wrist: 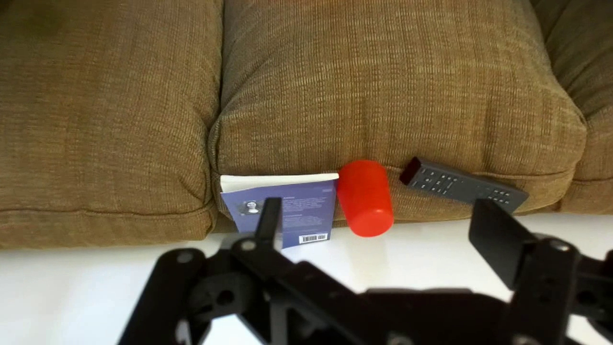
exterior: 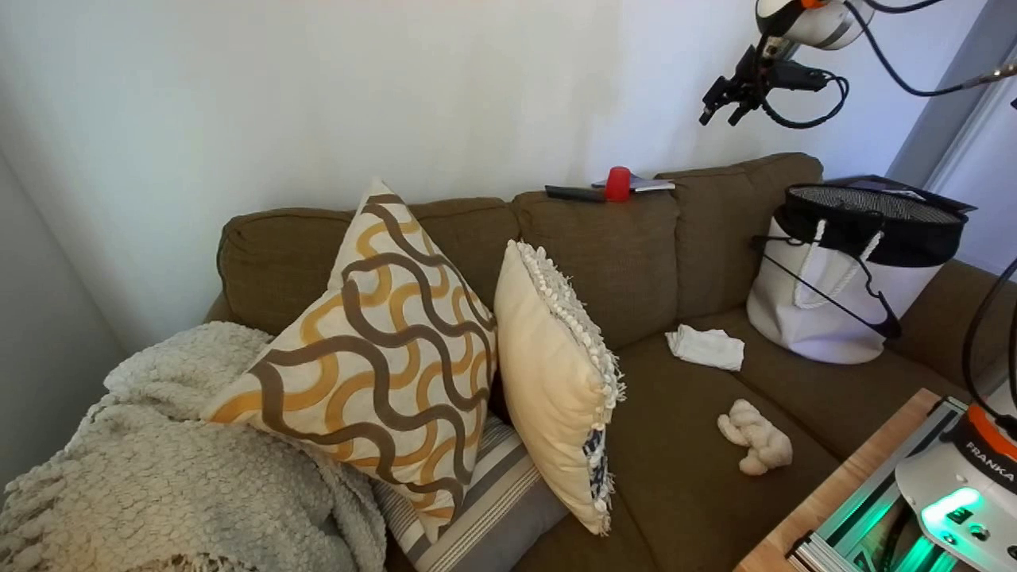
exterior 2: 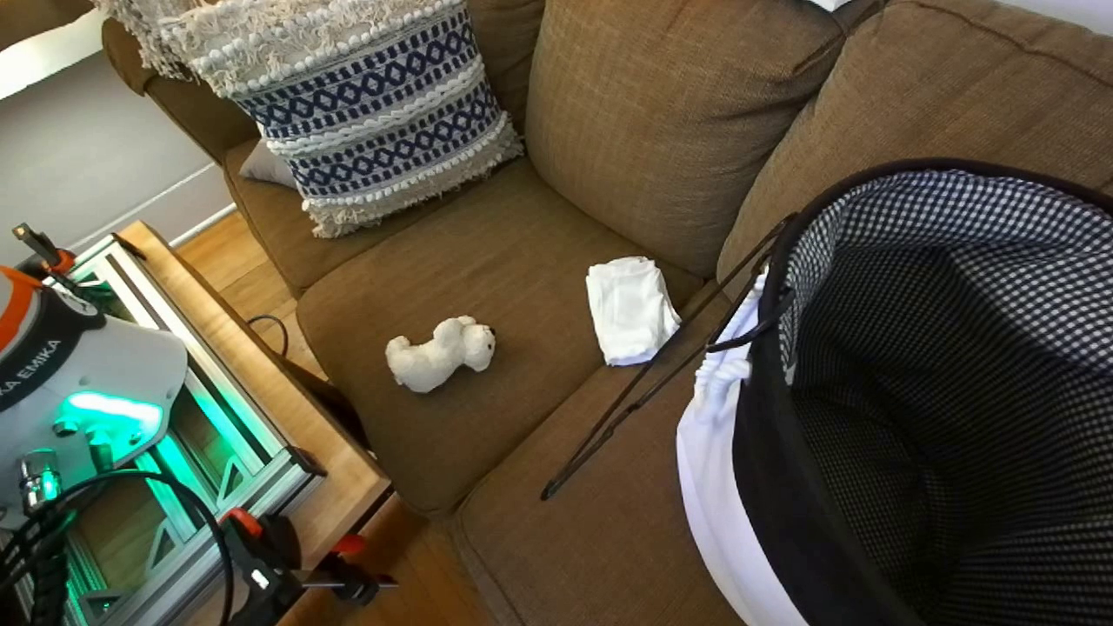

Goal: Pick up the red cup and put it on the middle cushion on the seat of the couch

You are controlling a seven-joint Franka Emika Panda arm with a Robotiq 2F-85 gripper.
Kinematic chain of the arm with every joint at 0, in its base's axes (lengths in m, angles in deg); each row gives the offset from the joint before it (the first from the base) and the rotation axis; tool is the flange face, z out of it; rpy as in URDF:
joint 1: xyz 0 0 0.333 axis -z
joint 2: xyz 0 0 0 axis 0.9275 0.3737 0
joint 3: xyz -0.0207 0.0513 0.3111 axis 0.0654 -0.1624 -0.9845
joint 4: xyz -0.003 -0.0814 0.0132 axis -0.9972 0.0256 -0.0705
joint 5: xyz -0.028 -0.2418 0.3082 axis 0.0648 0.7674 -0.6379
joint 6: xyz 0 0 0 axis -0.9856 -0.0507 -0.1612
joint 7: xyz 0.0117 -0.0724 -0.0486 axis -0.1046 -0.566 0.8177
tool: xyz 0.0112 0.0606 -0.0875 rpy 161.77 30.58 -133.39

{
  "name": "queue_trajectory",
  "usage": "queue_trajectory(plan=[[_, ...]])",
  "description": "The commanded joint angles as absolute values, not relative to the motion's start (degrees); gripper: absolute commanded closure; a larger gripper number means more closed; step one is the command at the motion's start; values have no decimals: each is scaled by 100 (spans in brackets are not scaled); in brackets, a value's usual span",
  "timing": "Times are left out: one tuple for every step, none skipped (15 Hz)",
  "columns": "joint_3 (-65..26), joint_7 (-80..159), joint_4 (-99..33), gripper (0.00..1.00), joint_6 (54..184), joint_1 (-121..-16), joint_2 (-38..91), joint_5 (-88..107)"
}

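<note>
The red cup (exterior: pixel 617 184) stands upside down on top of the middle back cushion of the couch. It also shows in the wrist view (wrist: pixel 365 199), between a book and a remote. My gripper (exterior: pixel 720 119) is open and empty, above and to the right of the cup in an exterior view. In the wrist view the cup appears between the open fingers (wrist: pixel 377 203), apart from them. The middle seat cushion (exterior: pixel 659 413) also shows in an exterior view (exterior 2: pixel 504 269). A white plush toy (exterior 2: pixel 443 352) and a folded white cloth (exterior 2: pixel 633 309) lie on it.
The purple book (wrist: pixel 306 211) touches or nearly touches the cup; the dark remote (wrist: pixel 459 184) lies beside it. A white and black basket (exterior: pixel 834 318) with a hanger (exterior 2: pixel 600 435) stands on the right seat. Pillows (exterior: pixel 548 365) lean at left. The wall (exterior: pixel 477 95) rises behind.
</note>
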State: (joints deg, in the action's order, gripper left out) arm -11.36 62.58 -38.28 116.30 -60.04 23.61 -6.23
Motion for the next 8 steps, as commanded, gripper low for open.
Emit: queue_trajectory(plan=[[-1405,6192,-3619,0,11580,-5764,2560,-569],[-1423,6180,-3489,0,11553,-5744,2688,-580],[-1428,6177,-3432,0,11547,-5733,2738,-587],[-1428,6178,-3392,0,11524,-5723,2746,-590],[-1426,6179,-3362,0,11496,-5715,2743,-594],[-1425,6179,-3341,0,11469,-5711,2740,-597],[-1425,6179,-3330,0,11462,-5709,2740,-599],[-1425,6179,-3329,0,11462,-5709,2740,-600]])
